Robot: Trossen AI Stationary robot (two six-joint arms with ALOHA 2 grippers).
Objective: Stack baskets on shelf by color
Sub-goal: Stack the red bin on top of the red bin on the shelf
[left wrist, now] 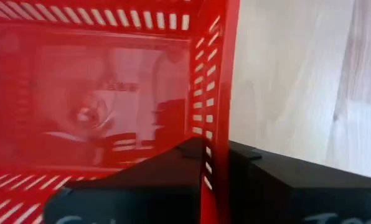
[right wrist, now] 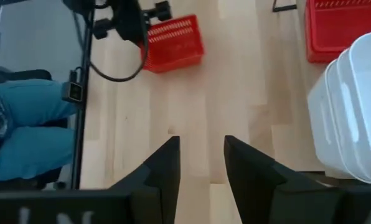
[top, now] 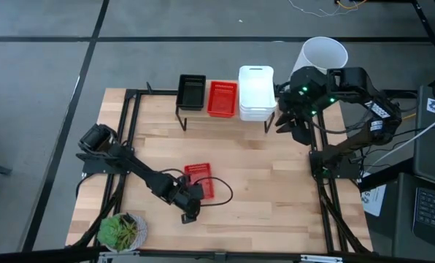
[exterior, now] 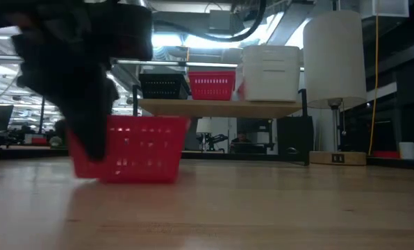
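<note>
From above, a loose red basket (top: 200,180) lies on the counter (top: 261,197) at about 7 o'clock from its centre. The left pincer (top: 190,196) sits at the basket's near edge, at its 6 o'clock. The shelf (top: 225,109) runs along the far edge at 12 o'clock, carrying a black basket (top: 191,92), a red one (top: 222,98) and a stack of white baskets (top: 256,93). The right pincer (top: 292,120) hovers just off the shelf's 3 o'clock end.

At counter height, the loose basket (exterior: 134,148) rests flat, with the dark left arm at its 9 o'clock side.

The left wrist view shows one dark finger (left wrist: 160,180) inside the slotted red wall (left wrist: 211,112) and the other outside, so the pincer straddles the rim; whether it is clamped tight cannot be told.

The right wrist view shows that arm's fingers (right wrist: 167,168) parted over bare wood, holding nothing, beside the white stack (right wrist: 353,112).

The basket looks light, thin and slightly springy plastic. Its slotted wall likely flexes, so a pinch across the rim, near a corner, seems the surest hold; smooth plastic may slip or tilt under a one-sided grip.
</note>
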